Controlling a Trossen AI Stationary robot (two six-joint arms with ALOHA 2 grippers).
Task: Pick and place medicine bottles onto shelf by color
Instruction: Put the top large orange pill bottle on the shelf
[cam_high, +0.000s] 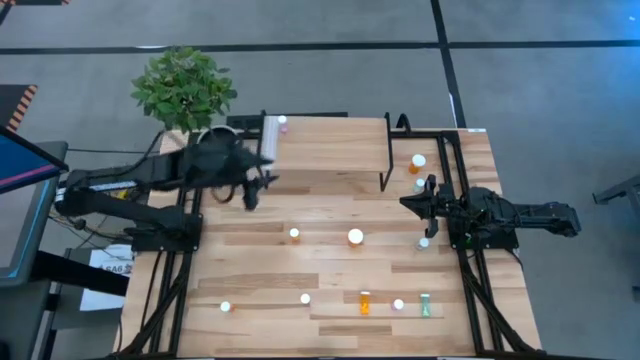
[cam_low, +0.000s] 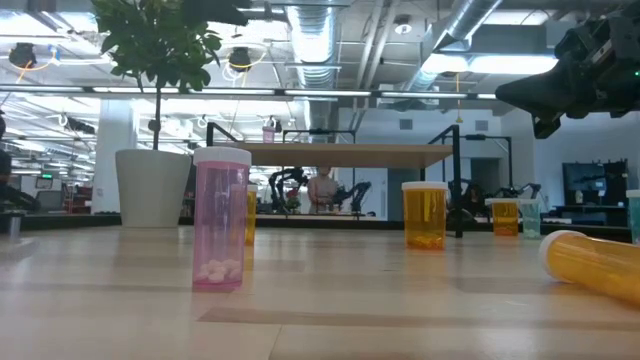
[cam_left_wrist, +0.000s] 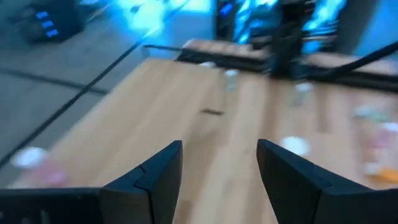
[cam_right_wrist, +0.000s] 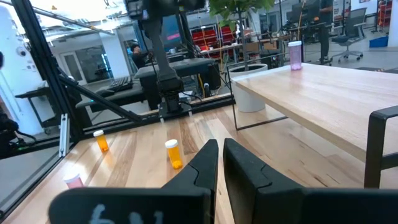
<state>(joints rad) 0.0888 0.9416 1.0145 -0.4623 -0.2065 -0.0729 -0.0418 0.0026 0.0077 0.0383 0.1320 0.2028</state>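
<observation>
My left gripper (cam_high: 252, 196) hung open and empty beside the shelf (cam_high: 330, 150); my right gripper (cam_high: 408, 203) waited closed, empty, at its other side.

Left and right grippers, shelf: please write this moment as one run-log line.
left gripper: open, empty, by the shelf's left end | right gripper: shut, empty, off its right end | shelf: one pink bottle

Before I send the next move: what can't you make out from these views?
- Bottle colours on the table: in the high view, upright bottles show mostly white caps.
- Left wrist view: motion blur smears the bottles beyond the left gripper.
- Shelf top: low view sees it edge-on; only the pink bottle on it shows.
</observation>
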